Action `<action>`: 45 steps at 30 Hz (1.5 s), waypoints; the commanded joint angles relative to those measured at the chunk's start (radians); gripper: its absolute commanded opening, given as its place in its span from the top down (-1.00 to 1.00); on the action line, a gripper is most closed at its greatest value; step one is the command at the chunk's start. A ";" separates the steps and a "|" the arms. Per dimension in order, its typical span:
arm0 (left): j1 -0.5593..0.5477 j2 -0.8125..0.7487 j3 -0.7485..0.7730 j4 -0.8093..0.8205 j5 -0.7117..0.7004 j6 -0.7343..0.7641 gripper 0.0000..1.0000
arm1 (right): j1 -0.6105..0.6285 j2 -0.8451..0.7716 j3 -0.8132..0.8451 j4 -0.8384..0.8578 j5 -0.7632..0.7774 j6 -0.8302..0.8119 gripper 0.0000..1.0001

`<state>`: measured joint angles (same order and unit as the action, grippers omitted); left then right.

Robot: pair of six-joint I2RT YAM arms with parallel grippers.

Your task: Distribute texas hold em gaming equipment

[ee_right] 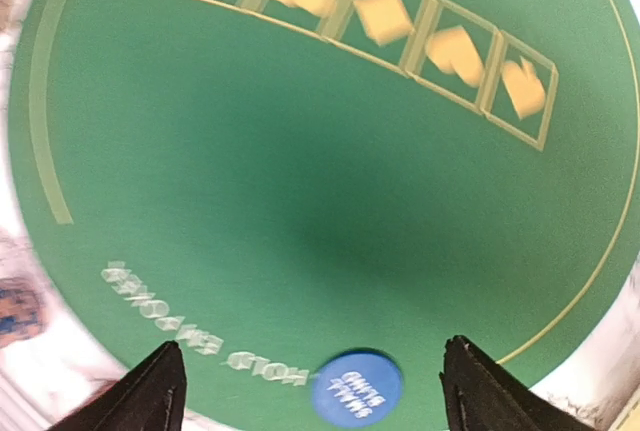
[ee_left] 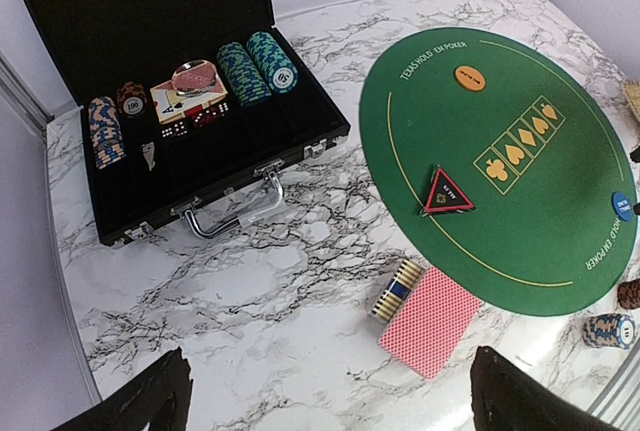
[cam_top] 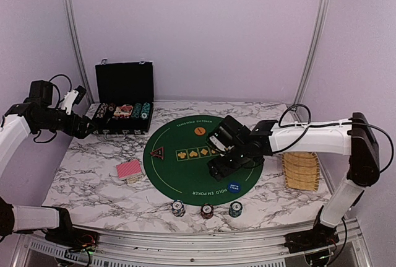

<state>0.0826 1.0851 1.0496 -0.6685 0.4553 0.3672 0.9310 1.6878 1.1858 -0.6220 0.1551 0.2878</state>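
Observation:
A round green poker mat carries an orange button, a red-black triangular marker and a blue button. My right gripper hovers open over the mat's near right part. In its wrist view the blue button lies on the felt below and between the fingers, untouched. Red-backed cards rest left of the mat beside a chip stack lying on its side. My left gripper is open and empty, high above the marble near the case.
An open black chip case at the back left holds chips, cards and dice. Three chip stacks stand along the table's front edge. A woven basket sits right of the mat.

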 commanded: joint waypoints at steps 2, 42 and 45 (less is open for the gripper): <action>0.005 -0.005 0.012 -0.028 0.008 0.006 -0.98 | 0.118 -0.029 0.140 -0.072 -0.048 0.001 -0.89; 0.004 -0.028 0.006 -0.033 -0.002 0.017 -0.98 | 0.357 0.388 0.488 -0.190 -0.126 -0.039 -0.64; 0.004 -0.029 0.006 -0.034 -0.001 0.018 -0.98 | 0.358 0.397 0.486 -0.190 -0.126 -0.041 -0.58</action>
<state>0.0826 1.0763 1.0496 -0.6785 0.4519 0.3717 1.2800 2.0724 1.6264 -0.8013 0.0269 0.2562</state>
